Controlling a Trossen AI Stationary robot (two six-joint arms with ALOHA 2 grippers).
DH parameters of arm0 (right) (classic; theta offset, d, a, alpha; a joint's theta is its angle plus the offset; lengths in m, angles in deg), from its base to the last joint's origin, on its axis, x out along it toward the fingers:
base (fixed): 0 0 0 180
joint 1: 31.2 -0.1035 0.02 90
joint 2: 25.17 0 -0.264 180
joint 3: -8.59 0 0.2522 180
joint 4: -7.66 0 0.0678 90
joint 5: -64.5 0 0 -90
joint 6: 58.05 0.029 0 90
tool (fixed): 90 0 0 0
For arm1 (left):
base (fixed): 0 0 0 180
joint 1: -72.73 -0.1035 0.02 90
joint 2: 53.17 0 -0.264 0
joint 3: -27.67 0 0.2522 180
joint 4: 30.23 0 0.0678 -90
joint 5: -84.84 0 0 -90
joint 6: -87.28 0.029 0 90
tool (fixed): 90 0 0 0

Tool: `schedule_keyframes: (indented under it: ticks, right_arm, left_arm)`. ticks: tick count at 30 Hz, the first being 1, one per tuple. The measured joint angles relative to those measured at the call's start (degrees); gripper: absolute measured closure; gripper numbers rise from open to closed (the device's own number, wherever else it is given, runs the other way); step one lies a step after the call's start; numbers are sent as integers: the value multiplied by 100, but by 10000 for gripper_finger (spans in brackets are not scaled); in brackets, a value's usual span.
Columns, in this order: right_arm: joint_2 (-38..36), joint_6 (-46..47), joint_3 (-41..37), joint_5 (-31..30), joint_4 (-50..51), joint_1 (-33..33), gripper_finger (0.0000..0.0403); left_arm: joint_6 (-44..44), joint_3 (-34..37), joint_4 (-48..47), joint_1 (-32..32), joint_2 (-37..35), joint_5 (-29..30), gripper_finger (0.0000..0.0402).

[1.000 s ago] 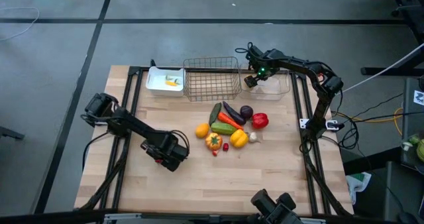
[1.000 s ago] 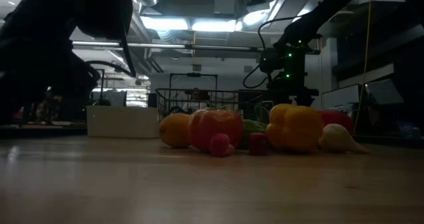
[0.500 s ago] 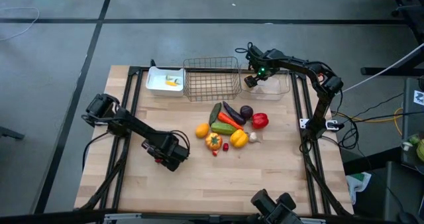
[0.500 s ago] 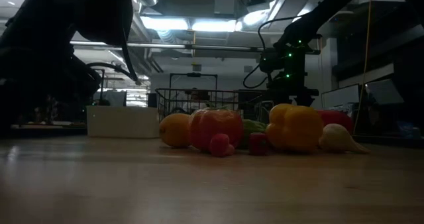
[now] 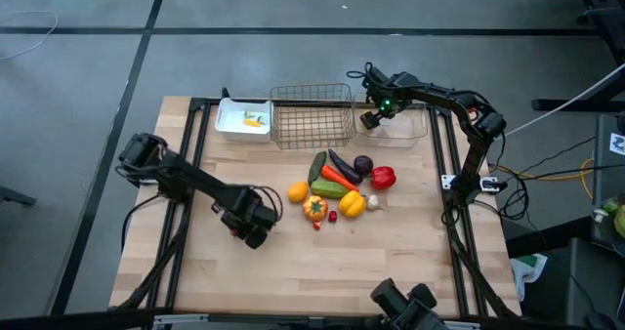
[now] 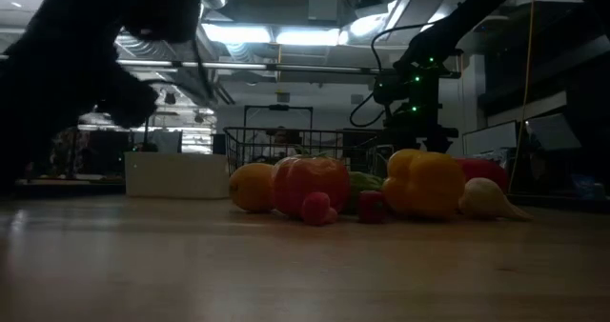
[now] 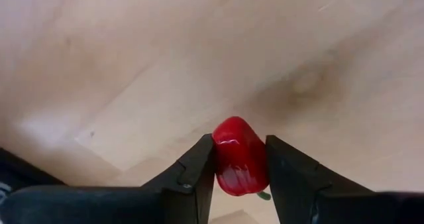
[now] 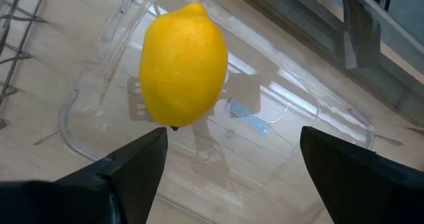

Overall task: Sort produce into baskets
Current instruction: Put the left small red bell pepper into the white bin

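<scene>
Left gripper sits over bare wood at 9 o'clock of the produce pile. The left wrist view shows its fingers pressed on both sides of a small red pepper; the high view shows only a bit of that piece under the arm.

Right gripper hangs over the clear bin, at 3 o'clock of the wire basket, fingers spread wide. The right wrist view alone shows a lemon in the bin, untouched by either finger.

White tray at 9 o'clock of the wire basket.
</scene>
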Motion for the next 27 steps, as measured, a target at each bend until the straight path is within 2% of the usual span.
schedule_keyframes:
  ticks: [8, 13, 17, 22, 27]
  right_arm:
    - [-2, -18, 0, 153, -2, 0, 61]
    - [-4, -17, -2, 153, -4, -4, 61]
    - [-4, -17, 0, 195, -6, -4, 61]
    - [-4, -16, 0, 199, -7, -4, 61]
    - [-4, -15, 0, 199, -7, -4, 61]
  left_arm:
    - [916, 0, 20, -955, -1174, 662, 287]
    - [1735, -2, 77, -1952, -1947, 1482, 288]
    - [2624, -2, 394, -2915, -2401, 1920, 288]
    - [3730, -2, 1143, -4147, -2565, 2009, 288]
    - [4558, -2, 1979, -5129, -2355, 2009, 288]
